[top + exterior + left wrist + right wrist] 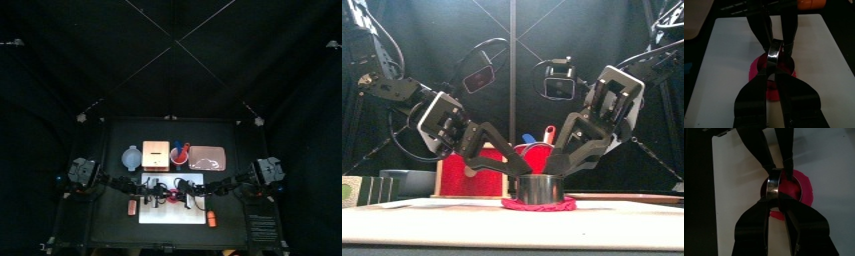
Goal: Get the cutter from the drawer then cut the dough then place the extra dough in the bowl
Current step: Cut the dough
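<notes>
The round metal cutter (539, 188) stands upright on the flat red dough (539, 205), which lies on the white cutting board (171, 212). My left gripper (512, 176) comes in from the left and is shut on the cutter's rim (776, 52). From the right, my right gripper (567, 172) is shut on the opposite rim (776, 185). The jaws of both meet at the cutter (174, 192). Dough (759, 70) shows around the ring, more of it on one side (804, 188). The wooden box with its red drawer front (473, 165) stands behind.
At the back stand the blue-grey bowl (131, 157), the wooden box (160, 154), the red cup with toy knives (181, 150) and the pink tray (209, 155). An orange toy (131, 207) lies left of the board and another (210, 216) at its right edge.
</notes>
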Available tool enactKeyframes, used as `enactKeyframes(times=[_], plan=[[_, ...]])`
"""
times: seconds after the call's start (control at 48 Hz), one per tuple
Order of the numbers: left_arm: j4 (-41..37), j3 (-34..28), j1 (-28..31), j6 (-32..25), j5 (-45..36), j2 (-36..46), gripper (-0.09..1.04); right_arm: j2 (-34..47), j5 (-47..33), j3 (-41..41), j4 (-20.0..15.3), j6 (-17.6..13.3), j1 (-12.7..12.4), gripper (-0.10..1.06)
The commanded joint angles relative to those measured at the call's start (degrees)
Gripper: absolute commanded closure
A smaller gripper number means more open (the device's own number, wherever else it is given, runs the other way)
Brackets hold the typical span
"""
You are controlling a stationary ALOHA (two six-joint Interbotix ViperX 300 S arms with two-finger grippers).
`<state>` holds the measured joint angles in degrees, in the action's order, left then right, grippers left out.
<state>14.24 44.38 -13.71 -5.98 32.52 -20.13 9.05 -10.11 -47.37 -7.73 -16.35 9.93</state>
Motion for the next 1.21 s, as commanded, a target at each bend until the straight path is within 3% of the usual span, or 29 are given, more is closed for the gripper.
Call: enactKeyframes(times=[0.021, 1.208], plan=[[-0.2, 0.8, -2.5, 0.3, -3.7, -2.4, 0.59, 3.2, 0.7, -0.7, -0.1, -0.6, -0.3, 0.64], [-0.1, 0.4, -2.5, 0.3, -8.8, -2.3, 0.59, 3.3, 1.6, -0.4, -0.1, -0.4, -0.4, 0.65]])
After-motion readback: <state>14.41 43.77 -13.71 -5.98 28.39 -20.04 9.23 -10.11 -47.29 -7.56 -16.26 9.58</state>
